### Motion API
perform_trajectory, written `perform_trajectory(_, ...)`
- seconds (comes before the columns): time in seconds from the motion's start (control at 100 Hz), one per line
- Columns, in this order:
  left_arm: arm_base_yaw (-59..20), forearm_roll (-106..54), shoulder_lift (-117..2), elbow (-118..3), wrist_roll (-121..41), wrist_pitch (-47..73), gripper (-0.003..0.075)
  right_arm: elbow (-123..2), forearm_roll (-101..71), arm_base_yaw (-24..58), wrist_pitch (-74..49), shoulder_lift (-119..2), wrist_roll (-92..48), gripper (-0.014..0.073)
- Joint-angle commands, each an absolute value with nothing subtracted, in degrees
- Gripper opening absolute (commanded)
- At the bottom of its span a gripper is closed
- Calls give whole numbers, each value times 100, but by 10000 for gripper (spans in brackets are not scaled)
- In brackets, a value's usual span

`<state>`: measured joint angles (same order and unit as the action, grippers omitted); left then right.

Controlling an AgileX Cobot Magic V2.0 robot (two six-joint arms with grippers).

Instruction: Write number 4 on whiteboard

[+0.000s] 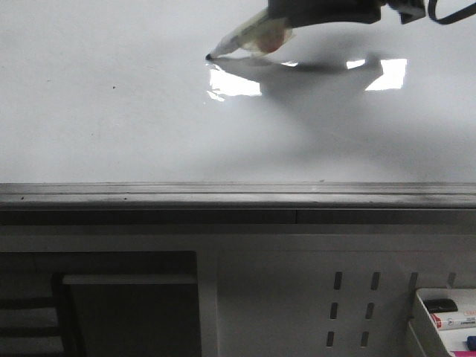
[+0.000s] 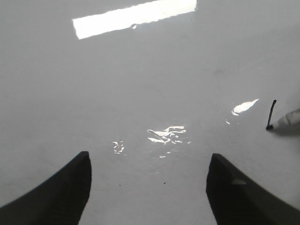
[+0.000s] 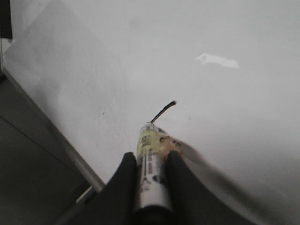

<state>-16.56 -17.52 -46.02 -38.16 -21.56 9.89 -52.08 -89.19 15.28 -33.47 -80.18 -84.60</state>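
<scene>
The whiteboard (image 1: pixel 111 111) fills the upper front view, with its grey bottom rail (image 1: pixel 238 195). My right gripper (image 1: pixel 297 11) is at the top edge, shut on a marker (image 1: pixel 253 37) whose black tip (image 1: pixel 209 56) touches the board. In the right wrist view the gripper (image 3: pixel 151 154) clamps the marker (image 3: pixel 151 178), and one short slanted black stroke (image 3: pixel 163 111) runs from its tip. Of the number 4, only this stroke shows. My left gripper (image 2: pixel 149 157) is open and empty over the board (image 2: pixel 140 70), with the stroke (image 2: pixel 271 115) far to one side.
Bright light reflections (image 1: pixel 234 82) lie on the board. Below the rail is a white perforated panel (image 1: pixel 349 305). A white tray (image 1: pixel 420 327) with spare markers stands at the bottom right. A dark opening (image 1: pixel 126 312) is at the lower left.
</scene>
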Motion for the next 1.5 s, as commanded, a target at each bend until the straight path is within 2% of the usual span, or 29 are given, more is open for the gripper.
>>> perform_trajectory(0.0,-1638,-1846,-4555,-3970,-2106,539,471,-5343,-8772,1779,-3379,-7976,-8459,-53)
perform_trajectory(0.21,-1638,-1846,-4555,-3970,-2106,539,471,-5215,-8600,2135,-2215,-7810,-8034,-52)
perform_trajectory(0.5,-1638,-1846,-4555,-3970,-2106,525,471,-4123,-8588,1968,-1056,-6409,-7900,-52)
perform_trajectory(0.58,-1638,-1846,-4555,-3970,-2106,525,471,-3956,-8596,1896,-1196,-6079,-7900,-52)
perform_trajectory(0.7,-1638,-1846,-4555,-3970,-2106,525,471,-4124,-8610,1882,-2052,-5944,-7900,-52)
perform_trajectory(1.079,-1638,-1846,-4555,-3970,-2106,500,471,-5221,-8589,1882,-2224,-7189,-7910,-52)
perform_trajectory(1.349,-1638,-1846,-4555,-3970,-2106,464,471,-4517,-7799,1894,-2668,-7389,-7109,-52)
perform_trajectory(1.489,-1712,-1846,-4555,-3970,-2106,412,471,-4498,-7836,1894,-3464,-7171,-7120,-52)
